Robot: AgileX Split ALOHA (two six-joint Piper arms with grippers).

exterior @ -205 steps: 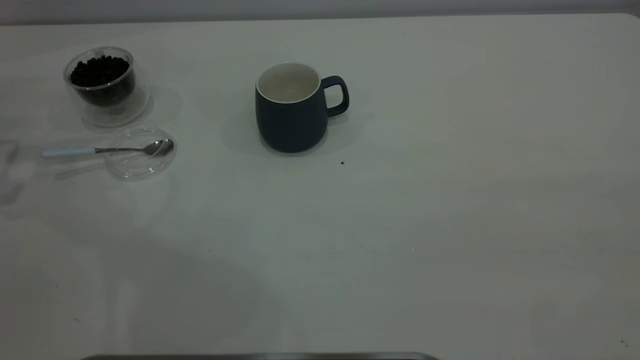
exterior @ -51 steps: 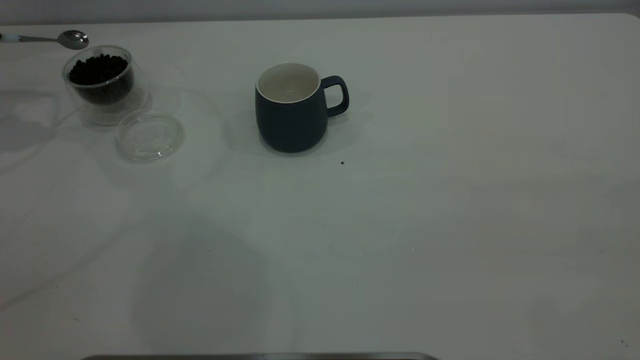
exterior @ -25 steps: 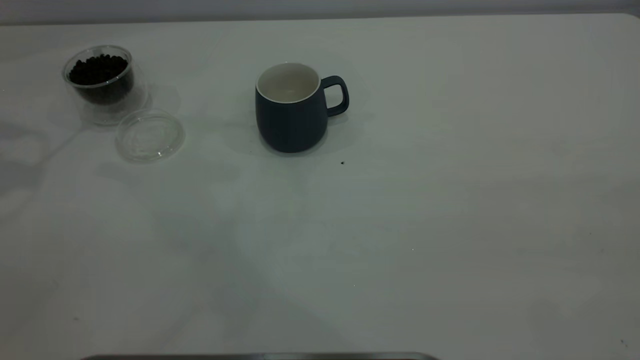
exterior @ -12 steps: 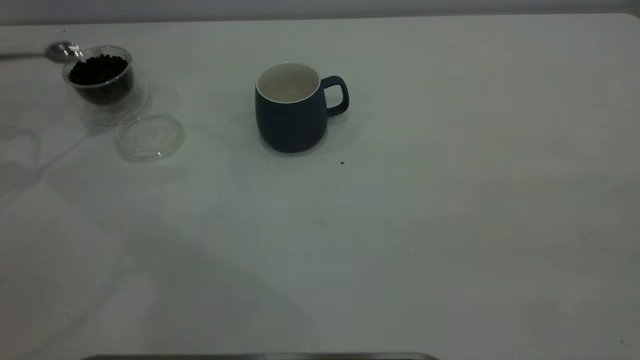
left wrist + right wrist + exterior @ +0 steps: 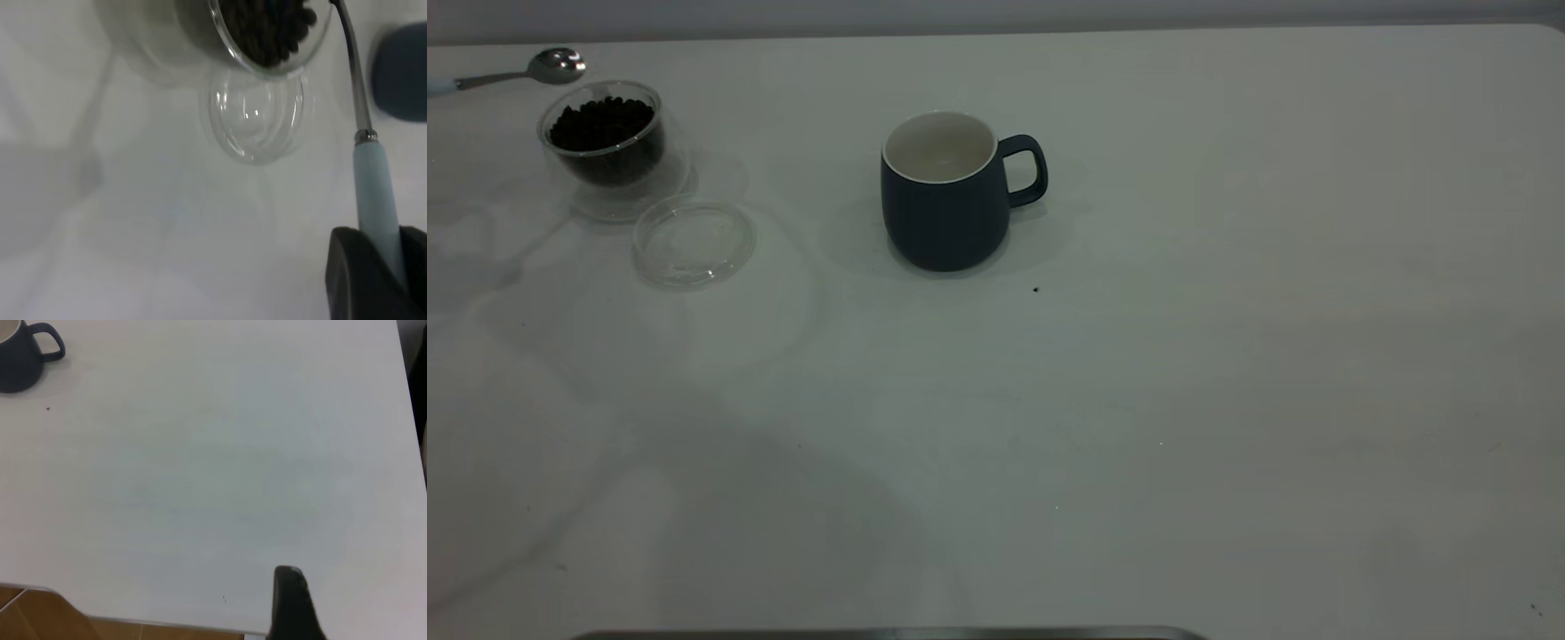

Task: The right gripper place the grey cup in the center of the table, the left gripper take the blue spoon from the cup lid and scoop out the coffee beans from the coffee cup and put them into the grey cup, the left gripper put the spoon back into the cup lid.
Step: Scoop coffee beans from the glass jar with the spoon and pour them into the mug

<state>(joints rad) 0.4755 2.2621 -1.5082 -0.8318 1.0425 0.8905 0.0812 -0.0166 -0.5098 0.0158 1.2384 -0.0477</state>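
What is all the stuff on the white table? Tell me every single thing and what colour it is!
grey cup: one, dark blue-grey with an off-white inside, upright near the middle of the table, handle pointing to the right side.
coffee cup: one, clear glass, far left corner area.
coffee beans: many, dark brown-black, inside the coffee cup.
cup lid: one, clear, flat on the table just in front of the coffee cup, nothing on it.
blue spoon: one, pale blue handle, shiny metal bowl, held up behind the coffee cup.
table: one, white.
left gripper: black, clamped on the spoon handle.
right gripper: black, over the table's edge, far from the grey cup.
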